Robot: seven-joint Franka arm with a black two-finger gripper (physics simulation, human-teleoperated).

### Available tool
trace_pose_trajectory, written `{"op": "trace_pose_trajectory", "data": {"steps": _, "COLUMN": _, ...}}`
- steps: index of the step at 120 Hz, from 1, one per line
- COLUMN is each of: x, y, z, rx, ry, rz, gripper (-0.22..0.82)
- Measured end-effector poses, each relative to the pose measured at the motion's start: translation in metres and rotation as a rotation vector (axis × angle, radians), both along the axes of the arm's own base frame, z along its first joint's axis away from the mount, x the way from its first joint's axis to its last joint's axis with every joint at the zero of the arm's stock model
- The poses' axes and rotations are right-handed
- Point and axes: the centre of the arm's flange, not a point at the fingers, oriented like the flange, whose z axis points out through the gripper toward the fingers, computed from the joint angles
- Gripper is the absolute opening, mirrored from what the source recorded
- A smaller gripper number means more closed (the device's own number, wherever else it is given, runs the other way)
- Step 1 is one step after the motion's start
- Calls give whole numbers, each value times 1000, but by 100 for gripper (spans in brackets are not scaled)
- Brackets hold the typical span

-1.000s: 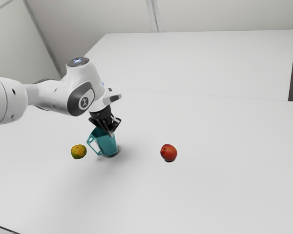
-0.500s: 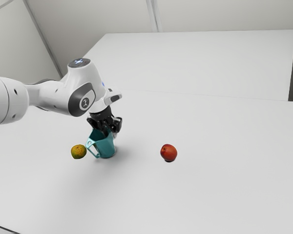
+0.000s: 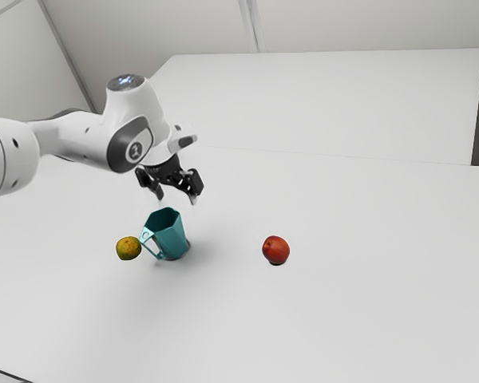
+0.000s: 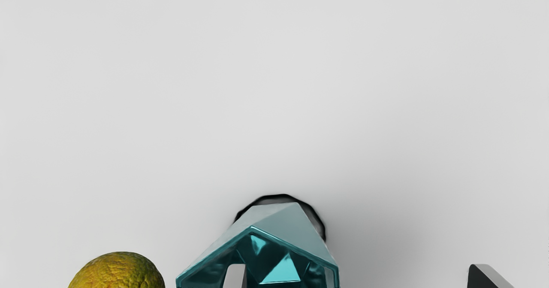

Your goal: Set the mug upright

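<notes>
Your gripper point(image 3: 176, 198) has its fingers spread apart, gripping nothing, above the teal mug point(image 3: 173, 239), which stands upright on the table point(image 3: 343, 319); near it you have the yellow-green fruit point(image 3: 128, 248), and well apart, toward the exterior view's right, the red fruit point(image 3: 276, 250)

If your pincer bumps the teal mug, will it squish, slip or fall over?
The mug probably won't squish: its flat faces and crisp edges look stiff. Its shiny sides might be a bit slippery. It looks taller than it is wide, so a push near its rim could tip it over.
</notes>
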Motion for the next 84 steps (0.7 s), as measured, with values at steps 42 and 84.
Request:
{"op": "trace_pose_trajectory", "data": {"steps": 42, "x": 19, "y": 11, "z": 98, "rx": 26, "ry": -46, "rz": -29, "gripper": 60}}
{"op": "trace_pose_trajectory", "data": {"steps": 84, "x": 9, "y": 31, "z": 177, "rx": 46, "ry": -15, "rz": -39, "gripper": 60}}
